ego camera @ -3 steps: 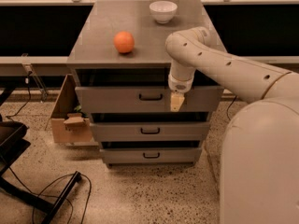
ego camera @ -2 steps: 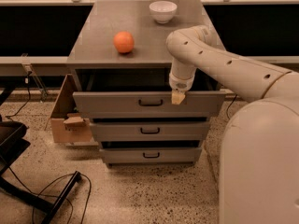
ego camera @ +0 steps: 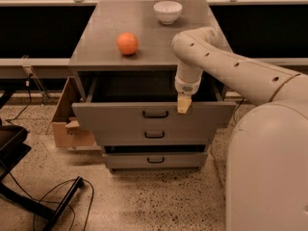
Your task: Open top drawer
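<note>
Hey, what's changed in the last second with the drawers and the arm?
The top drawer has slid further out toward the camera, showing its dark interior. The gripper came with it, sitting at the front's upper edge, right of the black handle. The orange, white bowl, middle drawer and bottom drawer stayed put.

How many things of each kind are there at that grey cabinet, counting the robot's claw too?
Drawers: 3, namely top drawer pulled out, middle drawer, bottom drawer
orange: 1
white bowl: 1
gripper: 1, at the top drawer's front rim
Total: 6
</note>
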Robot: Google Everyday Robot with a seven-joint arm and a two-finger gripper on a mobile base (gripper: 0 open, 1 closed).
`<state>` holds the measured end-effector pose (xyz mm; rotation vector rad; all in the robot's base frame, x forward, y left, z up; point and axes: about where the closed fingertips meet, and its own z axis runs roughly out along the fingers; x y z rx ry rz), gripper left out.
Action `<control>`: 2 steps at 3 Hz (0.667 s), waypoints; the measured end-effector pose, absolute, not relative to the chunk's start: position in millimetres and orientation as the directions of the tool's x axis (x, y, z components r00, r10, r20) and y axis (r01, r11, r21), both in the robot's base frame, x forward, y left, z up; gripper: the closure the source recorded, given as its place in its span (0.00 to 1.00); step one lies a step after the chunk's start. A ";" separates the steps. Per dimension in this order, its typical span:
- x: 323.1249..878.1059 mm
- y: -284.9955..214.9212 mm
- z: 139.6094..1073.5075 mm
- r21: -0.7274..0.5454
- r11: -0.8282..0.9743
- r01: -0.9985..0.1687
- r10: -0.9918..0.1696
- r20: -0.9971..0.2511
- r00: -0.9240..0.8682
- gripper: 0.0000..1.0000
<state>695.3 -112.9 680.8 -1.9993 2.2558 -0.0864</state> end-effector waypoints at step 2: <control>695.3 -112.9 680.7 -0.126 0.123 -0.984 -0.992 -0.056 -0.116 0.00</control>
